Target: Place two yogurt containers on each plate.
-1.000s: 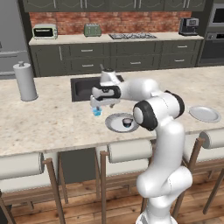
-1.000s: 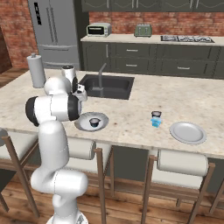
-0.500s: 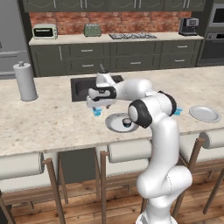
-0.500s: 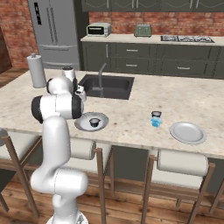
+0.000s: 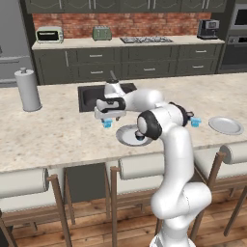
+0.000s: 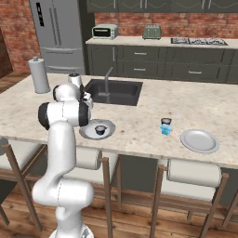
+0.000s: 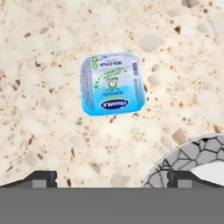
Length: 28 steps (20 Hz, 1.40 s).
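Observation:
A light blue yogurt container (image 7: 112,84) stands on the speckled counter, lid up, just left of the near plate (image 5: 126,131). My gripper (image 5: 107,117) hangs open right above that container (image 5: 106,124), its fingertips (image 7: 41,177) wide apart with nothing between them. The near plate's rim (image 7: 192,157) shows at the lower right of the hand view. A dark yogurt container (image 5: 140,136) sits on this plate (image 6: 88,134). Further right, a blue container (image 6: 165,130) and a dark one (image 6: 165,122) stand together on the counter beside the second plate (image 6: 200,140), which is bare.
The sink (image 5: 91,96) with its faucet (image 6: 108,80) lies just behind the gripper. A paper towel roll (image 5: 28,90) stands at the far left of the island. Bar stools (image 5: 140,166) line the near edge.
The hand has shifted slightly left and down over the blue container, and the elbow has swung left. The jaws have stayed open.

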{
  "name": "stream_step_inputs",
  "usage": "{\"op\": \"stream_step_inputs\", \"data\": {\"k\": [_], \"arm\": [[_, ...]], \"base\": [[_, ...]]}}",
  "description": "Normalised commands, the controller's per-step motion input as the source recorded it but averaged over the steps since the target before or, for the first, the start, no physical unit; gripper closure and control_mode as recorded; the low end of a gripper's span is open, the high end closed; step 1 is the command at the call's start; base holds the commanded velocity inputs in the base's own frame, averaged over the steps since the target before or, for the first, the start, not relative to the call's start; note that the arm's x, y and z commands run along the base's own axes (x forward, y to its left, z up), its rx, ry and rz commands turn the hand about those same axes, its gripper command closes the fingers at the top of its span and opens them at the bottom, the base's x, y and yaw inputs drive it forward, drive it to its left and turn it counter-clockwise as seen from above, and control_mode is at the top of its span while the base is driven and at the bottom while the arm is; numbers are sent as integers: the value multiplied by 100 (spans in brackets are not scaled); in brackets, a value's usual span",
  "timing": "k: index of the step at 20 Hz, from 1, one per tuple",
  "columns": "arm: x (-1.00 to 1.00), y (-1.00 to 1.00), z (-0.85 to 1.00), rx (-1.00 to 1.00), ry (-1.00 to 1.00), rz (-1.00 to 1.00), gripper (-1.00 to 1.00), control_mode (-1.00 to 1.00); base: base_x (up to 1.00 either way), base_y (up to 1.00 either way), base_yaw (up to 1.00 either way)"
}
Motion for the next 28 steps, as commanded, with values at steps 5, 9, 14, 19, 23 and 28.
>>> {"op": "stream_step_inputs", "data": {"k": [5,9,14,19,23,28], "arm": [[23,1,-13,0,0,-3,-100,-100],[10,2,-23,0,0,-2,-100,-100],[10,0,-21,0,-1,0,-100,-100],[19,4,-6,0,-2,0,-100,-100],[24,5,-3,0,0,0,-100,-100],[20,4,-9,0,0,0,-100,-100]], "base": [[0,0,0],[0,0,0],[0,0,0],[0,0,0],[0,0,0],[0,0,0]]}}
